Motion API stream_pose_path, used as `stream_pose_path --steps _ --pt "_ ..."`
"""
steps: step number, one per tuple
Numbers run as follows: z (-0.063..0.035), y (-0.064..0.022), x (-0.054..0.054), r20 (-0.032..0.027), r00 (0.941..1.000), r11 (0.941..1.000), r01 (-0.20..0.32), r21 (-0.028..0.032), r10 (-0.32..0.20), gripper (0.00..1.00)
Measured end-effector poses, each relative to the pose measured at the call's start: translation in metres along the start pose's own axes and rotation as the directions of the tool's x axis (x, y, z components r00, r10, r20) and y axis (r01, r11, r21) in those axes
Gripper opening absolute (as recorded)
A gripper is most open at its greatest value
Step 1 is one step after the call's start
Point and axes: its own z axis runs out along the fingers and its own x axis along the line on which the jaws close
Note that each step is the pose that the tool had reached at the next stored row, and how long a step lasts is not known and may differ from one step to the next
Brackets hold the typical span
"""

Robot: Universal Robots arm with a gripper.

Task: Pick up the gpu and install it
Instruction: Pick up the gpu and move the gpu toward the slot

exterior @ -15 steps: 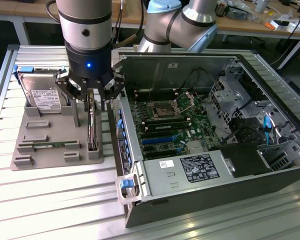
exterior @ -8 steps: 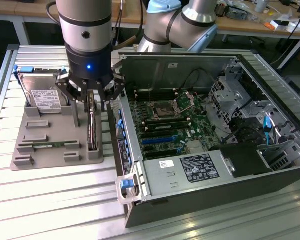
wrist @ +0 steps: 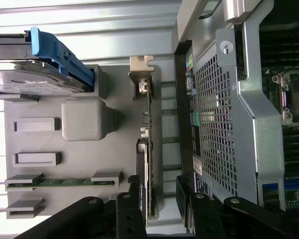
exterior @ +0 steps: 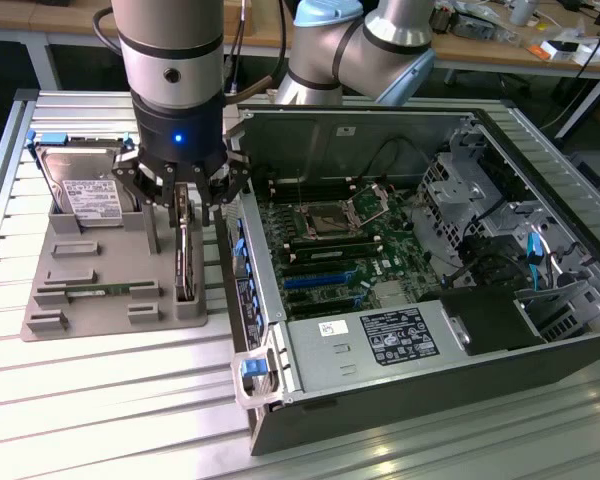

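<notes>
The gpu stands on edge in a slot at the exterior view's right end of the grey holder. It is a thin dark card, seen edge-on in the wrist view as gpu with its silvery end bracket. My gripper hangs straight over the card's top edge. It is open. In the wrist view the gripper has one black finger on each side of the card, with a gap to the card on both sides.
The holder also carries a silver hard drive with a blue tab and a green memory stick. Close on the exterior view's right lies the open computer case, its motherboard with blue slots exposed.
</notes>
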Motion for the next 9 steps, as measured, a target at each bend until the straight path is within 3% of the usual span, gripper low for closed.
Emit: stream_pose_path --steps 9 --pt "0.0039 -0.0007 0.0001 0.0000 1.0000 1.0000 0.000 0.0000 0.000 0.42"
